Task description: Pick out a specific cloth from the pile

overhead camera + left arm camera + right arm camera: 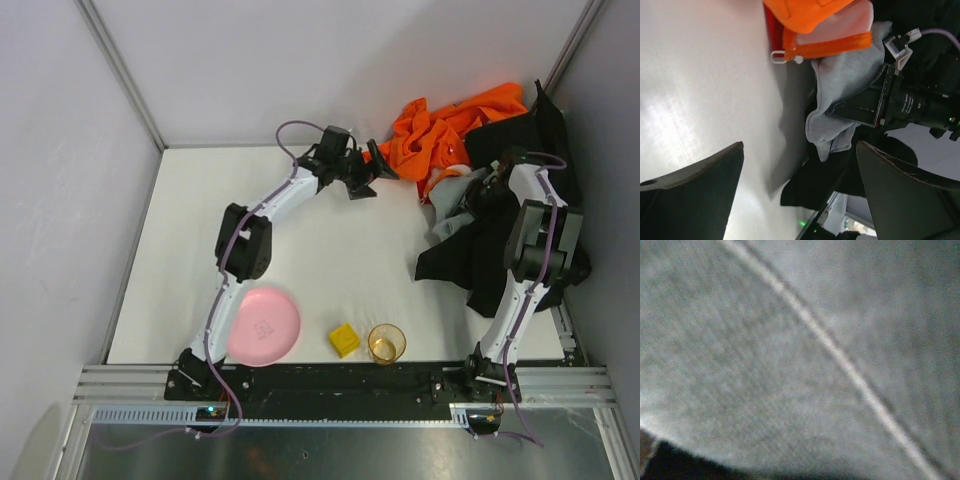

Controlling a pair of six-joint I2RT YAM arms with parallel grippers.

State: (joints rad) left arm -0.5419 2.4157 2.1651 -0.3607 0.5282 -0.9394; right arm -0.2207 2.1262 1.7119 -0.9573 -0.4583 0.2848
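Observation:
The pile (490, 190) lies at the back right: a bright orange garment (440, 130) on top, a large black one (500, 255), and a small grey cloth (452, 208). Of the red cloth only a thin strip (771, 27) shows under the orange garment's edge in the left wrist view. My left gripper (372, 178) is open and empty, just left of the pile above the table; its fingers (690, 190) frame mostly bare table. My right gripper (478, 192) is pressed into the grey cloth (790, 365), which fills its wrist view and hides the fingers.
A pink plate (263, 325), a yellow block (344, 340) and a glass cup (386, 343) stand near the front edge. Walls close in the back and both sides, and the pile leans against the back right corner.

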